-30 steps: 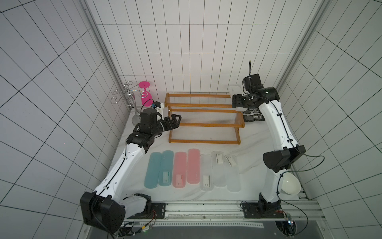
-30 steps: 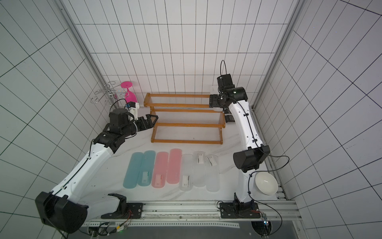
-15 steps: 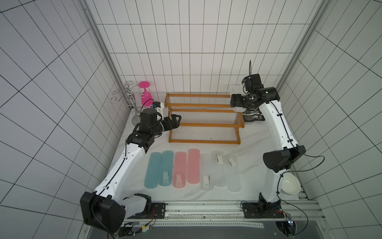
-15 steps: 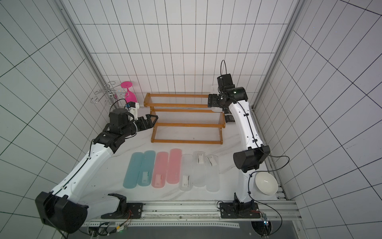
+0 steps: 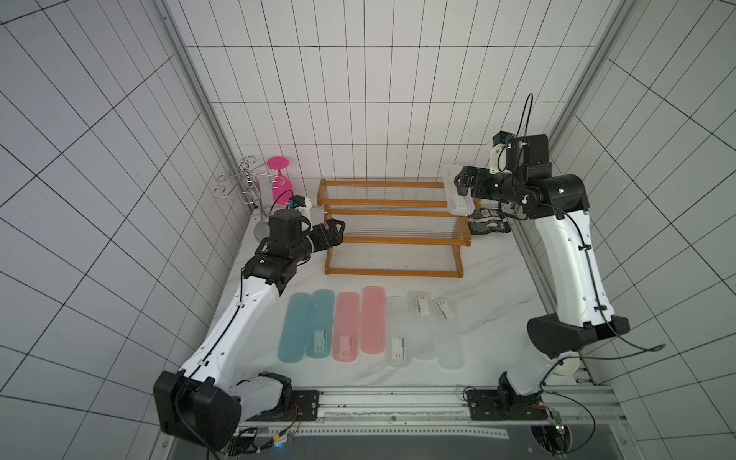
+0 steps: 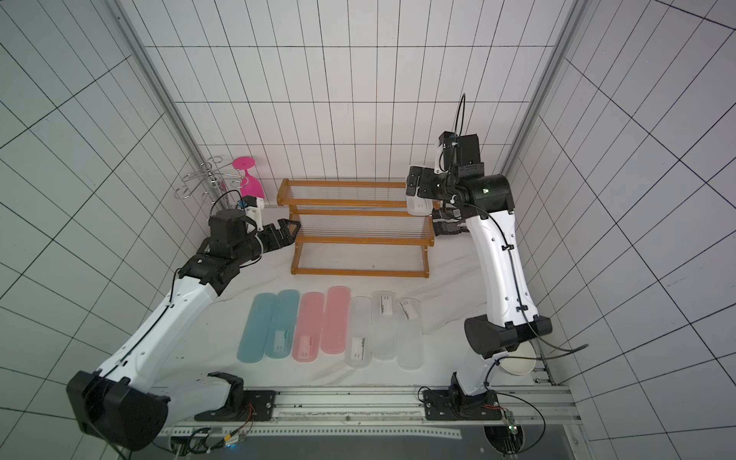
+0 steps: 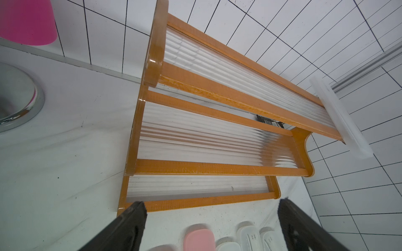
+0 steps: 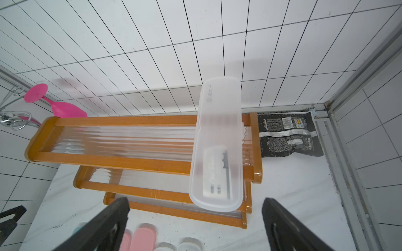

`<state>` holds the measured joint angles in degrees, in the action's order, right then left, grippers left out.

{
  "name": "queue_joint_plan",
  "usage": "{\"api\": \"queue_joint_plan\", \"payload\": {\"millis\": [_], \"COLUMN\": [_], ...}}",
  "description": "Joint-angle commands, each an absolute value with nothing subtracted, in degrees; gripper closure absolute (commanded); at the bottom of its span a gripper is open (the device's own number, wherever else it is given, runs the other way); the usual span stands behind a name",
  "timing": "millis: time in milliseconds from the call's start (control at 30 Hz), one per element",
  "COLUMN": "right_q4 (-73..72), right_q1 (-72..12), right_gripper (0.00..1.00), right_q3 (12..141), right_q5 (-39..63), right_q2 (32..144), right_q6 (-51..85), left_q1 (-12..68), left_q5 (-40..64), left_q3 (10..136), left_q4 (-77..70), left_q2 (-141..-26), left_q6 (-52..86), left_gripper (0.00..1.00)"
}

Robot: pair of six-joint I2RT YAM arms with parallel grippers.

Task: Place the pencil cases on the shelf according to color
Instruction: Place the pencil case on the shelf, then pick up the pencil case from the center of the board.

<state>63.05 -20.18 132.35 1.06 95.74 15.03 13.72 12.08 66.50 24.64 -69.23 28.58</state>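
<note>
**Right fingers springing apart, clear case left lying across the top tier**

Over the last second the right fingers [image 8: 104, 226] are going from mostly open to spread wide, letting go of the clear pencil case [image 8: 217, 152]. The right arm is also rising.

Nearest the robot's base, seven cases are lying side by side on the worktop [image 5: 498, 286]: two teal pencil cases [image 5: 294, 332], two pink pencil cases [image 5: 346, 326] and three clear cases [image 5: 422, 324], all waiting to be sorted. Beyond them, the left fingers [image 7: 124, 228] are hanging wide and empty just beside the left end of the shelf [image 5: 392, 273], near its middle tier. Farther back, at the right end of the top tier, the released case is lying crosswise over the rods. Its labelled end is jutting past the front rail and its other end is reaching toward the back wall. The right fingers are hovering just short of that jutting end, not touching it as far as the wrist view is showing.

Trouble is most likely coming from that overhang. A withdrawal that is dipping or swinging sideways could be clipping the near end and levering the light case off the rails, onto the middle tier or toward the black foil packet [image 8: 287, 134] beside the shelf. Smooth plastic on thin rods is probably offering little grip.
</note>
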Motion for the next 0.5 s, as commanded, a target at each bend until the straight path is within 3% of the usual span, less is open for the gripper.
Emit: {"api": "queue_joint_plan", "payload": {"millis": [0,467], "right_q4": [61.37,60.48], "right_q1": [-19.43,-19.48], "right_gripper": [0.0,0.01], "right_q3": [126.24,91.73], "right_q5": [0.09,-2.09], "right_q2": [90.71,63.9], "right_q6": [15.42,19.25], "left_q1": [13.54,18.72], "left_q5": [12.52,9.39], "left_q3": [65.88,63.03], "left_q4": [24.92,27.57], "left_q2": [-67.91,-65.14], "left_q6": [30.73,32.95], "left_gripper": [0.02,0.02]}}
